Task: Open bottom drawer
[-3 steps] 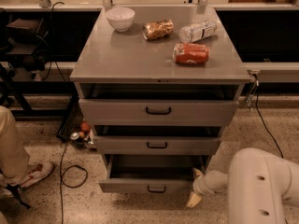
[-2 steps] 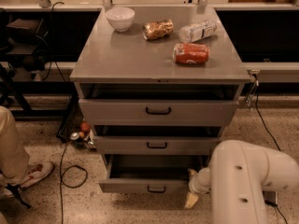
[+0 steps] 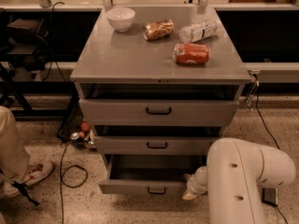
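Note:
The bottom drawer (image 3: 140,187) is the lowest grey drawer of the cabinet, pulled out, with its dark inside showing and a small black bar handle (image 3: 156,190) at its centre. My gripper (image 3: 190,193) is at the drawer's right front corner, low near the floor, partly hidden behind my white arm (image 3: 238,181). It is to the right of the handle, not on it.
Middle drawer (image 3: 156,145) and top drawer (image 3: 158,111) stand slightly out. On the cabinet top: a white bowl (image 3: 120,18), a gold can (image 3: 158,29), a plastic bottle (image 3: 198,31), a red can (image 3: 191,53). A person's leg and shoe (image 3: 28,174) and cables lie at left.
My white arm has swung left and forward, covering more of the lower right. The gripper stays by the drawer's right front corner. The drawer looks equally open.

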`<move>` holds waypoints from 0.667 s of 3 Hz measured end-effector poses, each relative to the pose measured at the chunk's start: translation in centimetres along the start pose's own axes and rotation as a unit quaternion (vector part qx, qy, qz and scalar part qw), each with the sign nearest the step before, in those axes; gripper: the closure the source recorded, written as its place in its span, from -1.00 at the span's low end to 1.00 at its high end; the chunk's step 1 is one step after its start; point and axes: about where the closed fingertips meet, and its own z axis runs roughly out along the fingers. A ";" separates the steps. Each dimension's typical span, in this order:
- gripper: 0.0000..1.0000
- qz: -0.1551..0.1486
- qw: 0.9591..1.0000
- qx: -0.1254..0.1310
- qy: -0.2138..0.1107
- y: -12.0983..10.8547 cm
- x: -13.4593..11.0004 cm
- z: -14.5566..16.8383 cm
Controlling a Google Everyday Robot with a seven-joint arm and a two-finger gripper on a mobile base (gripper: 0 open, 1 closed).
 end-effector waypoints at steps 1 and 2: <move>0.36 0.013 1.000 -0.001 0.003 2.0 0.4 -1.9; 0.83 0.051 0.999 -0.016 0.001 5.2 1.7 -3.2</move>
